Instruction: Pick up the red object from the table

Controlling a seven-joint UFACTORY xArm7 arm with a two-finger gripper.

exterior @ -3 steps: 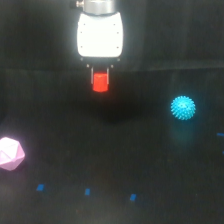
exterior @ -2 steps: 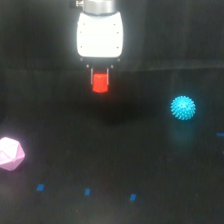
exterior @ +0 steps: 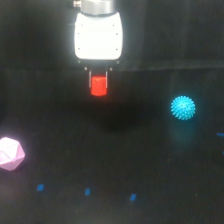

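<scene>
Beneath the white body of the gripper [exterior: 99,80], you can see the red object [exterior: 99,86] pinched between the two short dark fingers, its upper part tucked between them and its lower part showing below the tips. The fingers stand close on either side of the block, pressed in on it, with no gap that you could make out at this sharpness.

You are, by the look of it, in the lifting step: the block seems to hang clear of the table [exterior: 60,205], with a dim darker patch on the surface below and slightly toward the exterior view's right of it that reads as a shadow. Whether the block is fully off the surface cannot be proved from this one view, but the shadow lying apart from it suggests that it is.

What your next move calls for, if anything remains, is a steady rise straight up with the grip unchanged; the block is small, so a slackened pinch could let it twist or drop.

Taking the red object as your landmark, the spiky cyan ball [exterior: 183,107] sits well apart toward the exterior view's right and a little lower in the picture, and the pink polyhedron [exterior: 10,153] lies well apart toward the exterior view's left and lower. Neither is near the path. A few blue marks [exterior: 87,191] dot the surface nearer the camera.
</scene>
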